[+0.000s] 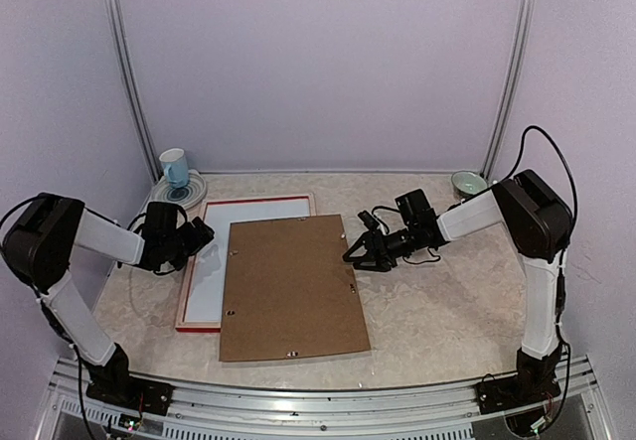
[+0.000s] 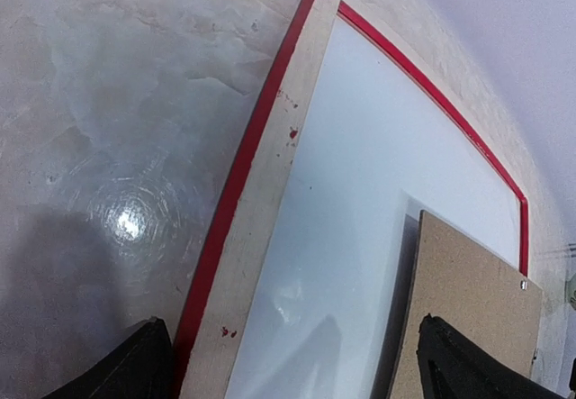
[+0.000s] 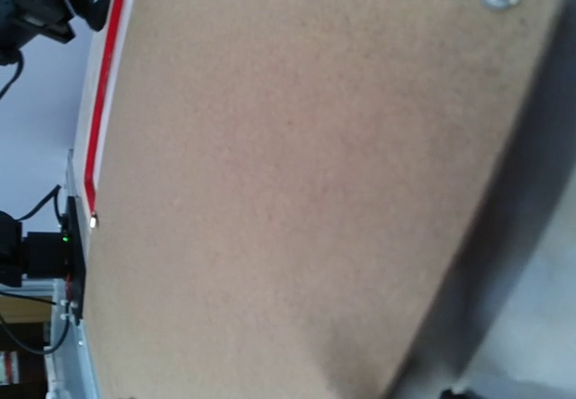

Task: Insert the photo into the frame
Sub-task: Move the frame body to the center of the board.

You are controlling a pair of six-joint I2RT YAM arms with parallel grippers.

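Observation:
The frame (image 1: 260,200) lies face down left of centre, with a red edge and a pale wood back (image 2: 261,201). A white sheet (image 1: 212,261) fills its opening; no cat print shows, so I cannot tell if it is the photo. The brown backing board (image 1: 288,286) lies skewed over the frame's right part. My left gripper (image 1: 202,235) is open over the frame's left rail, one finger either side (image 2: 292,349). My right gripper (image 1: 352,251) is at the board's right edge, which is raised over a shadow (image 3: 297,174). Its jaws are almost hidden and are open, not gripping that edge.
A blue-and-white cup (image 1: 174,167) stands on a plate (image 1: 189,198) at the back left, close behind the frame. A small green bowl (image 1: 468,181) sits at the back right near the right arm. The frame's red edge shows in the right wrist view (image 3: 106,84).

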